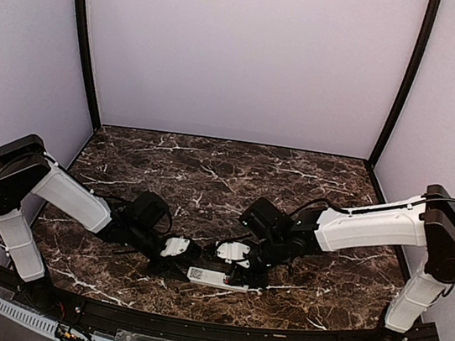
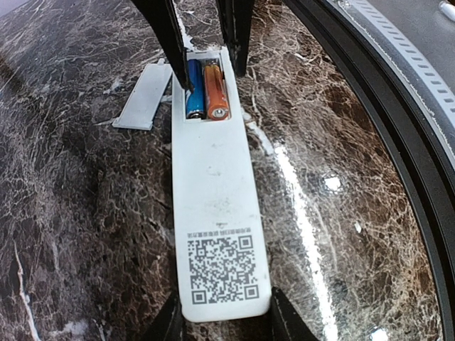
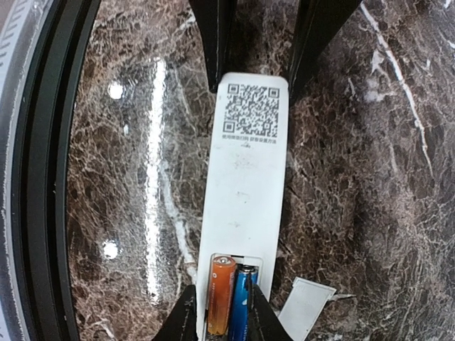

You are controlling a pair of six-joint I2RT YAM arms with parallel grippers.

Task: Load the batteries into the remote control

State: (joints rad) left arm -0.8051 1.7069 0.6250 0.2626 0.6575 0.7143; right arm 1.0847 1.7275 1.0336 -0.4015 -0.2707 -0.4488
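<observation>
Remote control [image 2: 213, 185] back carries a black QR-code sticker [image 2: 222, 268], caption unreadable.

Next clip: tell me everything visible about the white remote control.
The slim white plastic remote control lies flat, back up, on the dark marble table. A black QR-code sticker marks one end; at the other, the open recess holds a blue battery and an orange battery side by side. The left gripper clamps the sticker end; the right gripper straddles the battery end, contact unclear. A loose white cover lies beside it.
</observation>
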